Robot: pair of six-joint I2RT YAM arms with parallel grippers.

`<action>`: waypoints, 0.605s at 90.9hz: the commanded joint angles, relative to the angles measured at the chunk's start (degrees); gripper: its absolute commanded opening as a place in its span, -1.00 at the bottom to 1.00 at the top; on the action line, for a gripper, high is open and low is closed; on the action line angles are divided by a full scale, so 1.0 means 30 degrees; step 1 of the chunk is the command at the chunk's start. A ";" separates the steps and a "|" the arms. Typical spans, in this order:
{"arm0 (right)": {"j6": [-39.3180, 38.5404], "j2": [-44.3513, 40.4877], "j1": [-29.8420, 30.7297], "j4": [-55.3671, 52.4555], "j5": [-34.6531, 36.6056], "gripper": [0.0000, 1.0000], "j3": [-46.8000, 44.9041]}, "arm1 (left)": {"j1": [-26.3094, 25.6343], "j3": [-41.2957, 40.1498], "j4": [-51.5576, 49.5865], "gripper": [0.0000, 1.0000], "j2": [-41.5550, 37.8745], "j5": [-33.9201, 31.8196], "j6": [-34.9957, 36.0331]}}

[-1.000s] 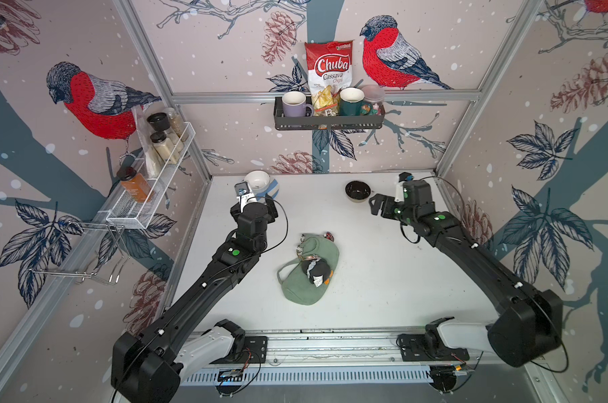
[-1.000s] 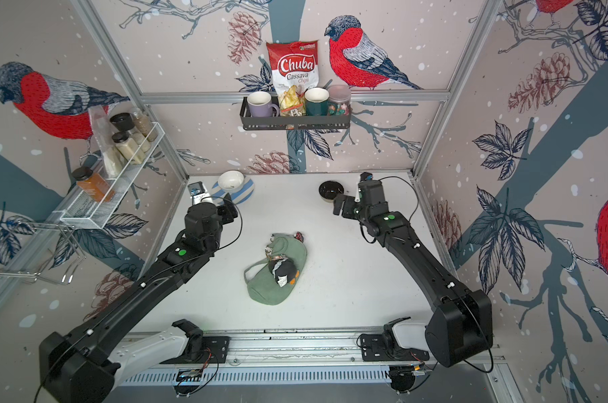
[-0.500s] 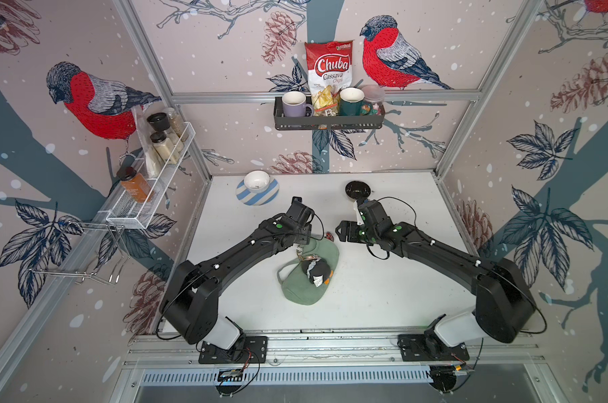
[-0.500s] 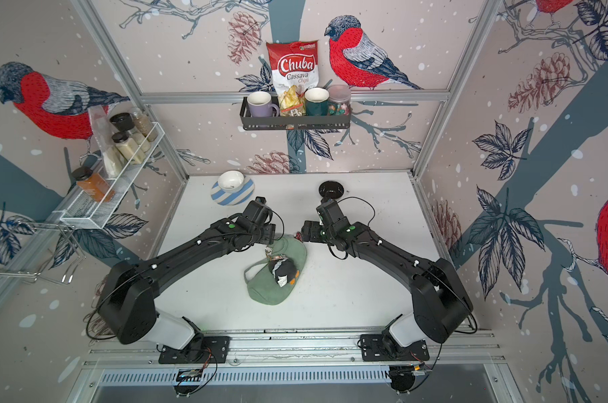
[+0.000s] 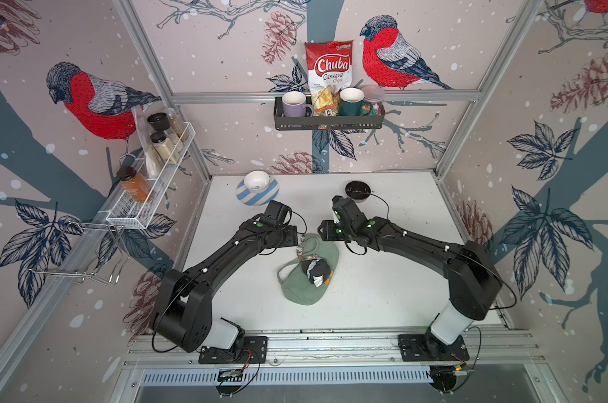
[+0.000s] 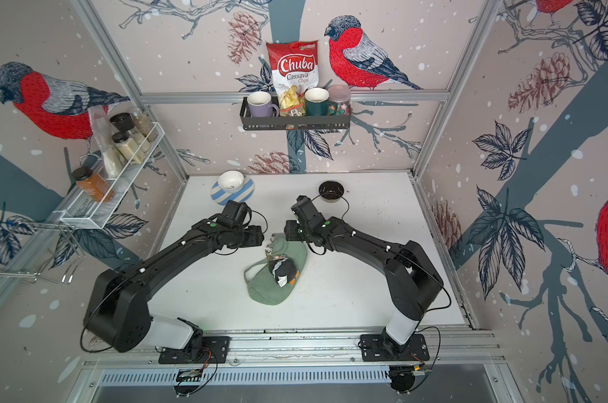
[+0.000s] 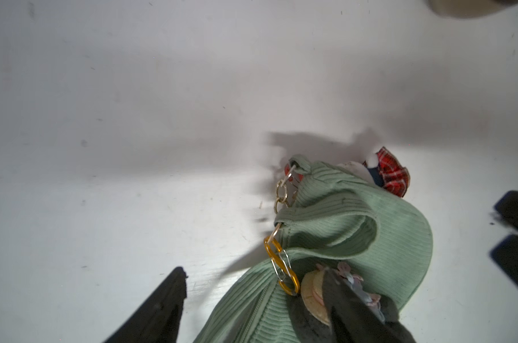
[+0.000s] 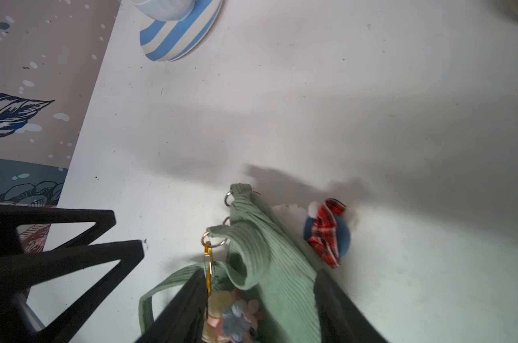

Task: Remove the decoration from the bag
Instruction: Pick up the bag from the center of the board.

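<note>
1. The sage-green bag [image 5: 306,289] lay on the white table [image 5: 382,279], well apart from the blue-striped plate [image 5: 257,192] and on the side nearer the arm bases.
2. The left gripper [image 7: 253,271] hung at the bag's plate-side end with its jaws spread. One finger lay over the charms, the other over bare table.
3. The right gripper [image 8: 259,274] straddled that same end, with a floral charm [image 8: 234,320] between its fingers [image 8: 341,306]. Whether they pinched the fabric could not be told.
4. A penguin plush [image 5: 316,270] sat atop the bag, farther from the plate than both grippers. A yellow clip [image 7: 281,267] hung from the bag's ring.
</note>
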 commanded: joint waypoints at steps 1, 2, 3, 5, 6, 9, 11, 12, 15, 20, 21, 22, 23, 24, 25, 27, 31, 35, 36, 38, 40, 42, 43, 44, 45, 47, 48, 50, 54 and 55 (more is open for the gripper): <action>0.0123 0.1237 0.0834 -0.2624 0.2755 0.13 0.1620 | 0.0832 -0.0142 -0.1360 0.50 -0.1559 0.0868 -0.0597; 0.0126 0.1393 0.0952 -0.2771 0.2940 0.12 0.1796 | 0.0960 -0.0135 -0.1453 0.50 -0.1758 0.0902 -0.0592; 0.0127 0.1515 0.1055 -0.2888 0.3150 0.12 0.1958 | 0.1083 -0.0131 -0.1543 0.50 -0.1916 0.0934 -0.0604; 0.0127 0.1716 0.1286 -0.3101 0.3679 0.11 0.2225 | 0.1337 -0.0128 -0.1676 0.51 -0.2305 0.0995 -0.0599; 0.0128 0.1838 0.1412 -0.3200 0.3900 0.11 0.2362 | 0.1447 -0.0127 -0.1728 0.52 -0.2570 0.1010 -0.0593; 0.0135 0.2222 0.1754 -0.3689 0.4428 0.09 0.2772 | 0.1768 -0.0134 -0.1868 0.53 -0.3161 0.1059 -0.0599; 0.0108 0.2457 0.1900 -0.4041 0.4807 0.09 0.3051 | 0.1991 -0.0143 -0.1999 0.56 -0.3627 0.1092 -0.0590; 0.0103 0.2530 0.2042 -0.4197 0.5065 0.09 0.3186 | 0.2097 -0.0135 -0.2065 0.57 -0.3803 0.1117 -0.0589; 0.0011 0.2942 0.2345 -0.4685 0.5624 0.08 0.3644 | 0.2376 -0.0022 -0.2243 0.58 -0.4282 0.1215 -0.0562; -0.0064 0.3452 0.2773 -0.5563 0.6782 0.07 0.4309 | 0.2687 0.0151 -0.2528 0.61 -0.4987 0.1271 -0.0424; -0.0056 0.3570 0.2889 -0.5734 0.6976 0.07 0.4430 | 0.2723 0.0173 -0.2578 0.62 -0.5069 0.1280 -0.0374; -0.0052 0.3687 0.2990 -0.5923 0.7116 0.07 0.4549 | 0.2756 0.0184 -0.2662 0.62 -0.5139 0.1284 -0.0363; -0.0050 0.3849 0.3055 -0.6090 0.7216 0.07 0.4681 | 0.2787 0.0248 -0.2733 0.63 -0.5247 0.1271 -0.0329; -0.0034 0.3944 0.3103 -0.6247 0.7280 0.06 0.4806 | 0.2802 0.0295 -0.2798 0.63 -0.5330 0.1280 -0.0297; -0.0026 0.4065 0.3141 -0.6399 0.7357 0.06 0.4928 | 0.2825 0.0333 -0.2845 0.63 -0.5401 0.1284 -0.0266; 0.0038 0.4309 0.3236 -0.6703 0.7472 0.06 0.5165 | 0.2841 0.0398 -0.2947 0.64 -0.5528 0.1287 -0.0199; 0.0161 0.4664 0.3437 -0.7069 0.7725 0.04 0.5558 | 0.2896 0.0499 -0.3143 0.65 -0.5705 0.1325 -0.0123; 0.0211 0.5080 0.3580 -0.7160 0.7771 0.00 0.5747 | 0.2920 0.0544 -0.3199 0.66 -0.5811 0.1400 -0.0060; 0.0243 0.5175 0.3585 -0.7163 0.7705 0.00 0.5793 | 0.2927 0.0545 -0.3192 0.66 -0.5847 0.1432 -0.0045; 0.0318 0.5378 0.3596 -0.7202 0.7596 -0.02 0.5879 | 0.2948 0.0525 -0.3165 0.67 -0.5873 0.1456 -0.0034; 0.0359 0.5524 0.3613 -0.7292 0.7503 -0.04 0.5989 | 0.2938 0.0519 -0.3151 0.68 -0.5880 0.1521 -0.0031; 0.0405 0.5721 0.3617 -0.7395 0.7487 -0.05 0.6141 | 0.2936 0.0481 -0.3140 0.68 -0.5882 0.1559 -0.0031; 0.0442 0.5818 0.3618 -0.7442 0.7475 -0.07 0.6210 | 0.2935 0.0485 -0.3119 0.68 -0.5897 0.1585 -0.0016; 0.0461 0.5910 0.3618 -0.7494 0.7468 -0.08 0.6274 | 0.2935 0.0487 -0.3108 0.68 -0.5890 0.1598 -0.0009; 0.0485 0.5971 0.3648 -0.7550 0.7480 -0.10 0.6335 | 0.2935 0.0487 -0.3103 0.69 -0.5886 0.1619 0.0010; 0.0503 0.6097 0.3663 -0.7606 0.7489 -0.13 0.6454 | 0.2935 0.0466 -0.3099 0.70 -0.5854 0.1715 0.0001; 0.0506 0.6137 0.3685 -0.7635 0.7490 -0.15 0.6513 | 0.2950 0.0463 -0.3098 0.70 -0.5839 0.1736 0.0000; 0.0523 0.6226 0.3694 -0.7686 0.7513 -0.19 0.6609 | 0.2961 0.0438 -0.3083 0.71 -0.5828 0.1803 0.0006; 0.0537 0.6351 0.3700 -0.7733 0.7520 -0.23 0.6759 | 0.2958 0.0381 -0.3023 0.75 -0.5767 0.2003 -0.0012; 0.0552 0.6382 0.3689 -0.7713 0.7520 -0.23 0.6768 | 0.2961 0.0376 -0.3002 0.76 -0.5752 0.2071 -0.0021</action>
